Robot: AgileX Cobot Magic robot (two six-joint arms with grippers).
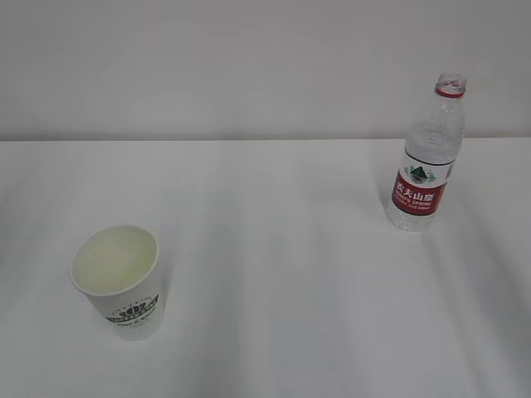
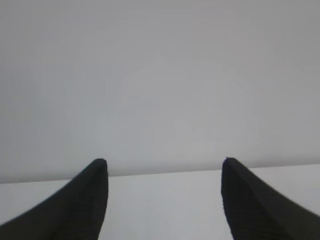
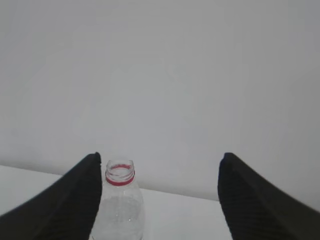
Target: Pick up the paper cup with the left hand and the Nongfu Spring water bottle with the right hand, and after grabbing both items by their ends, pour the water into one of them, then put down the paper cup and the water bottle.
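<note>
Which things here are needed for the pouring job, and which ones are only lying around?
Needed for the job:
- paper cup
- Nongfu Spring water bottle, uncapped
- left end effector, open
- right end effector, open

Only lying around:
- nothing else; only the white table and the plain wall

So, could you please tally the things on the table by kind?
Paper cup: 1
Water bottle: 1
Total: 2
</note>
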